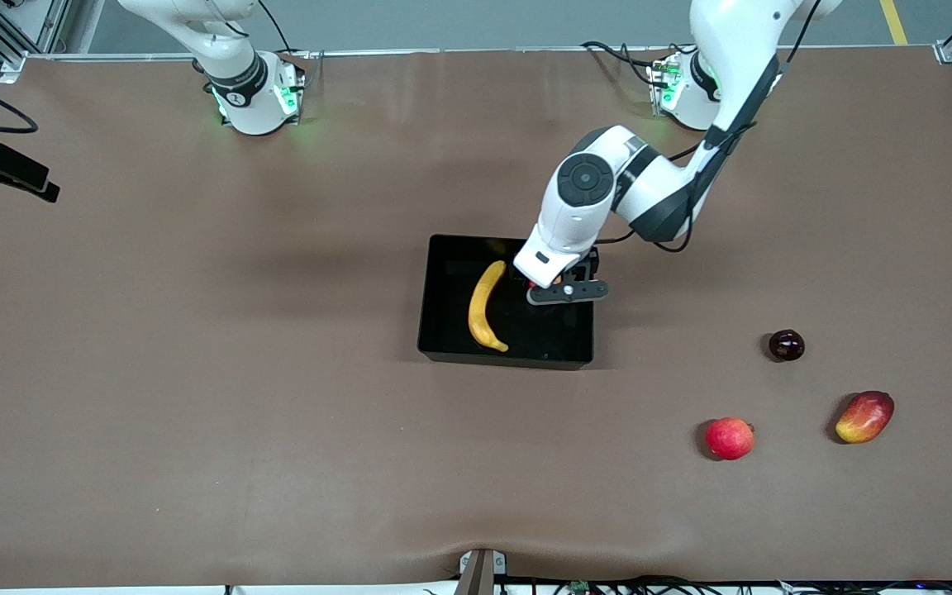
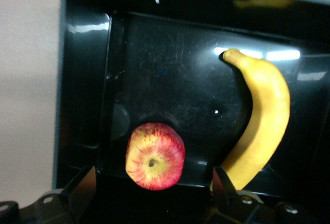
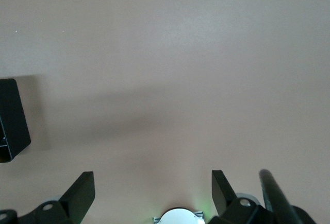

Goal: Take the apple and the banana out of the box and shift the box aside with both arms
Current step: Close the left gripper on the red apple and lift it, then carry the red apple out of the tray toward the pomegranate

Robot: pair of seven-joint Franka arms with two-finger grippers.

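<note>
1. I count two arms: my left arm reaches from its base down over the black tray (image 1: 443,299), my right arm waits folded back by its own base
2. My left gripper (image 2: 153,193) hangs low over the tray corner nearest the left arm's base, fingers spread wide, holding nothing
3. The small red apple (image 2: 155,156) with its yellow stem dimple lies on the tray floor below my left fingertips (image 2: 82,188), touching neither
4. One banana (image 1: 485,307) lies in the same tray, beside my left gripper on the side toward the right arm's end, its curved length running from the robots' side toward the front camera
5. Three more fruits sit on the table (image 1: 195,372) toward the left arm's end, well apart from the tray: a dark, almost black round fruit (image 1: 786,345), a pink-red apple (image 1: 729,438) and a red-and-yellow mango (image 1: 864,416)
6. My right gripper (image 3: 153,193) is spread open and empty over bare table, with only one corner of the tray at the edge of its view
7. The table is covered in a plain brown mat; grey floor shows along the robots' side
8. In the front view my left wrist hides the apple almost entirely
</note>
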